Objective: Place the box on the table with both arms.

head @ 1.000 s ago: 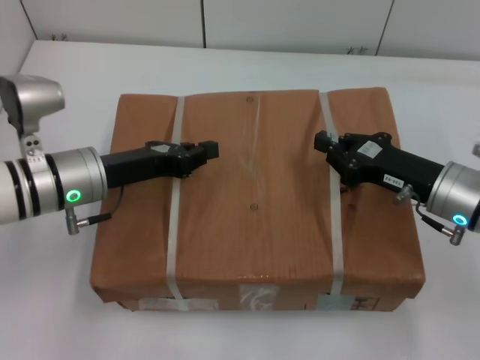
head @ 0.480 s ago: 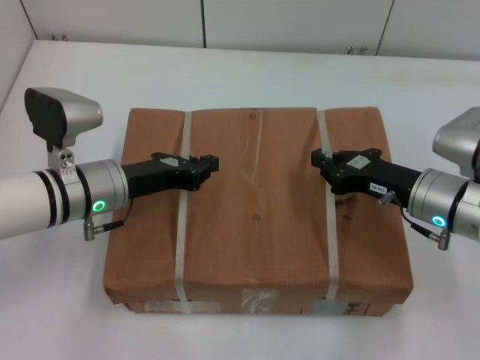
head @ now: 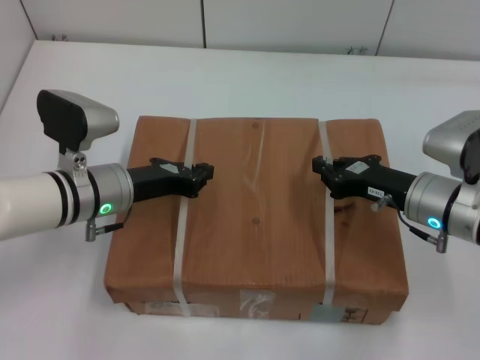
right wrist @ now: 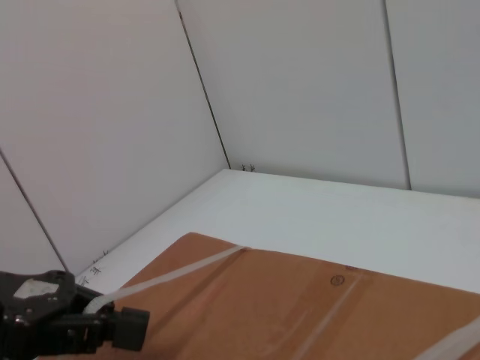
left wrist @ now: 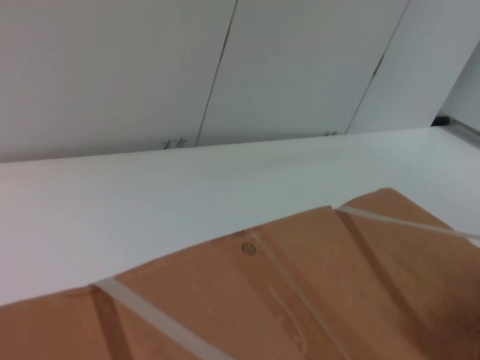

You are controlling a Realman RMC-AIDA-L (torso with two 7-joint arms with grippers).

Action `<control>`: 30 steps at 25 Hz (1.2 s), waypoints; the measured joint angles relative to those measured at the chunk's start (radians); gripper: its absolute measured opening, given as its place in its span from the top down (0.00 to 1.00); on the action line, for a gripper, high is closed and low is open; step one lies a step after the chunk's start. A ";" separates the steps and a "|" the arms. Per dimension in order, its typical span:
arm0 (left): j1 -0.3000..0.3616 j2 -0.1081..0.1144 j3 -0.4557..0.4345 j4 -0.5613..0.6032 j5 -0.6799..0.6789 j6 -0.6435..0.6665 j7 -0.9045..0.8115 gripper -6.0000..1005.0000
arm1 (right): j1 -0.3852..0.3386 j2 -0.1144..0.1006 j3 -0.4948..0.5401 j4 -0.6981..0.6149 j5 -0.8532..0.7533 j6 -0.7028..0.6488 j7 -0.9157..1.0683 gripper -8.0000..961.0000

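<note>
Since a second ago the box (head: 255,217) has shrunk in the head view and come down toward the table (head: 247,75), and both arms have lowered with it, grippers still closed on its straps. Bare white tabletop shows along the box's far edge and on both of its sides, reaching back to the panelled wall (head: 292,22). Its near edge runs close to the bottom of the head view, so whether it rests fully on the surface cannot be told.

Over the left strap (head: 182,225) lies the left gripper (head: 204,174), its black fingers drawn close around the band; the right gripper (head: 321,166) meets the right strap (head: 327,217) the same way. How tightly either one pinches its strap cannot be made out.

Brown and flat, the box is slightly dented along its top, with a line of clear tape (head: 259,161) down the middle. Two pale straps cross it, and white labels (head: 259,302) sit on the near side face.
</note>
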 joint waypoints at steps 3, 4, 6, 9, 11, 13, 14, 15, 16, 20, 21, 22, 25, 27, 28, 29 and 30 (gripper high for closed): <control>0.000 0.000 0.006 -0.002 -0.003 -0.005 0.006 0.93 | 0.017 0.000 0.000 0.016 0.000 0.028 0.007 0.88; 0.000 0.000 0.006 -0.002 -0.004 -0.006 0.008 0.93 | 0.021 0.000 0.000 0.020 0.000 0.039 0.010 0.88; 0.001 0.000 0.007 -0.002 -0.004 -0.007 0.009 0.93 | 0.023 0.000 0.000 0.022 0.000 0.048 0.018 0.88; 0.004 -0.001 0.007 -0.005 -0.006 -0.010 0.009 0.89 | 0.023 0.000 0.001 0.022 0.000 0.050 0.028 0.88; 0.005 -0.002 0.007 -0.011 -0.006 -0.018 0.007 0.87 | 0.023 0.000 0.003 0.022 0.000 0.050 0.031 0.87; 0.006 -0.002 0.006 -0.018 -0.006 -0.030 0.005 0.85 | 0.023 0.000 0.006 0.022 0.000 0.050 0.032 0.87; 0.007 -0.002 0.004 -0.021 -0.006 -0.033 0.006 0.83 | 0.022 0.000 0.008 0.022 0.001 0.050 0.033 0.87; 0.007 -0.002 0.003 -0.022 -0.007 -0.033 0.007 0.82 | 0.019 0.000 0.009 0.022 0.003 0.050 0.033 0.87; 0.008 -0.002 0.002 -0.023 -0.007 -0.033 0.008 0.81 | 0.014 0.000 0.010 0.020 0.005 0.050 0.033 0.87; 0.011 -0.003 0.005 -0.020 -0.007 -0.031 0.026 0.74 | -0.009 0.000 0.026 0.005 0.008 0.033 0.014 0.75; 0.011 -0.003 0.006 -0.018 -0.007 -0.031 0.032 0.70 | -0.013 0.000 0.036 0.003 0.008 0.032 0.011 0.71; 0.010 -0.003 0.006 -0.018 -0.007 -0.031 0.036 0.66 | -0.017 0.000 0.047 0.003 0.008 0.032 0.010 0.67; 0.012 -0.002 0.000 -0.017 -0.007 -0.032 0.038 0.55 | -0.024 0.000 0.088 0.003 0.009 0.038 0.010 0.53; 0.015 -0.001 -0.004 -0.016 -0.008 -0.032 0.041 0.47 | -0.030 0.000 0.109 0.004 0.010 0.042 0.009 0.44; 0.016 -0.001 -0.004 -0.015 -0.008 -0.031 0.043 0.43 | -0.032 0.000 0.114 0.005 0.011 0.045 0.009 0.39; 0.018 0.000 -0.003 -0.015 -0.008 -0.031 0.044 0.39 | -0.033 0.000 0.115 0.006 0.011 0.048 0.009 0.33; 0.018 0.000 -0.003 -0.015 -0.008 -0.030 0.046 0.35 | -0.034 0.000 0.116 0.006 0.012 0.050 0.009 0.28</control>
